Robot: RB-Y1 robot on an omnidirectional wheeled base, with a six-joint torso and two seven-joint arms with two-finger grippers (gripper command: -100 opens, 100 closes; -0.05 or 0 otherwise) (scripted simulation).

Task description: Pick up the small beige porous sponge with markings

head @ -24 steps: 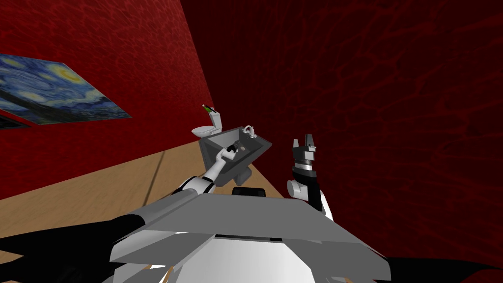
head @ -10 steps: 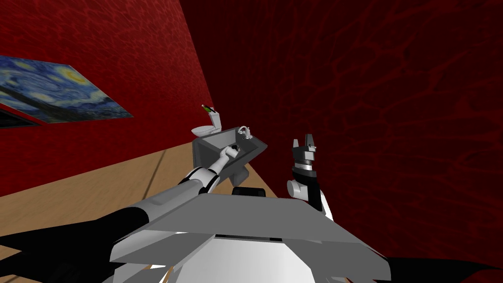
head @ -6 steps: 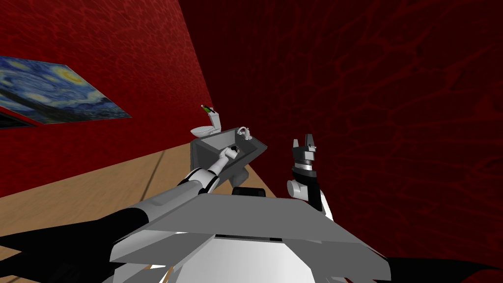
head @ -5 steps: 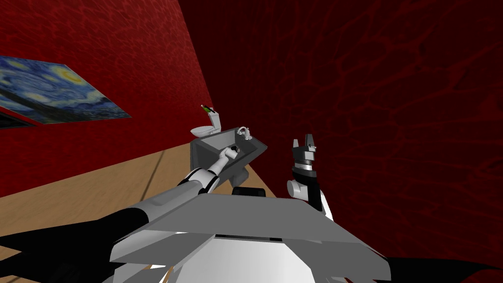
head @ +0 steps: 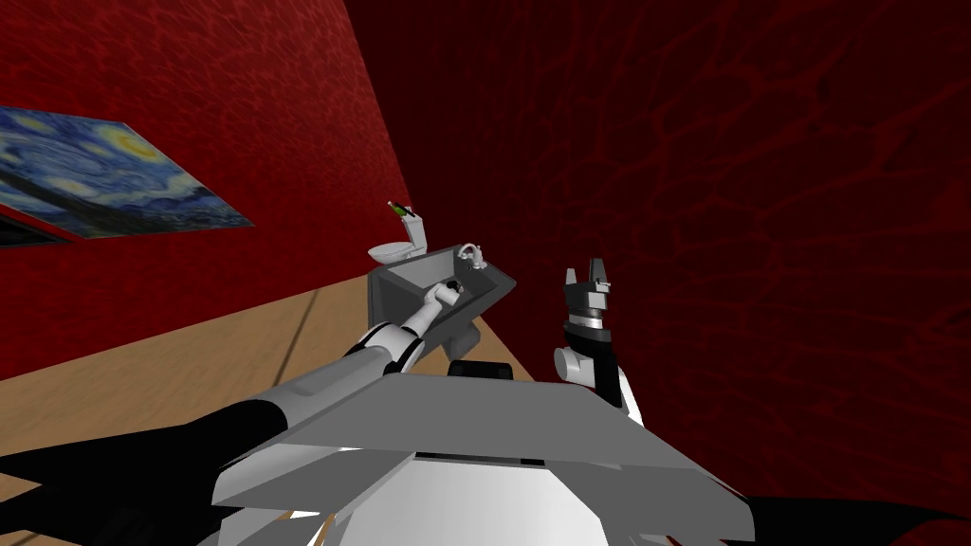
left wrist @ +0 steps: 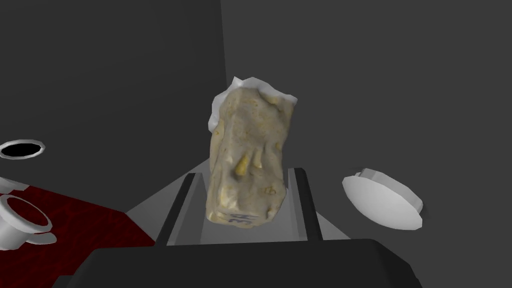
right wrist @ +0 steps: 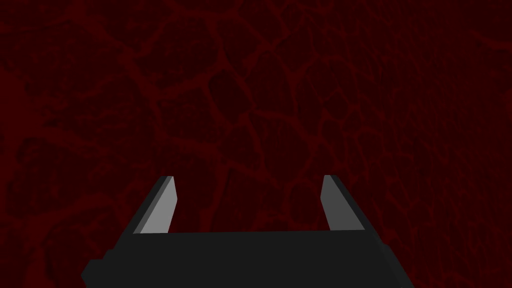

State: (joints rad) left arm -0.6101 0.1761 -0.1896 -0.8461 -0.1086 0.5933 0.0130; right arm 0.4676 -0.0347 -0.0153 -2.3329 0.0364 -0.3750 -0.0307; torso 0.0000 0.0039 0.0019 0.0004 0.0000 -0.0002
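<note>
A left claw (left wrist: 247, 172) reaches into a dark grey sink (head: 393, 284). Its two fingers (left wrist: 187, 200) are closed against the sides of a small beige porous sponge (left wrist: 250, 155), which stands on end between them with dark markings on its near end. A white drain plug (left wrist: 382, 200) lies close beside the sponge on the basin floor. The right claw (right wrist: 249, 177) is raised beside the sink, fingers spread wide, holding nothing.
</note>
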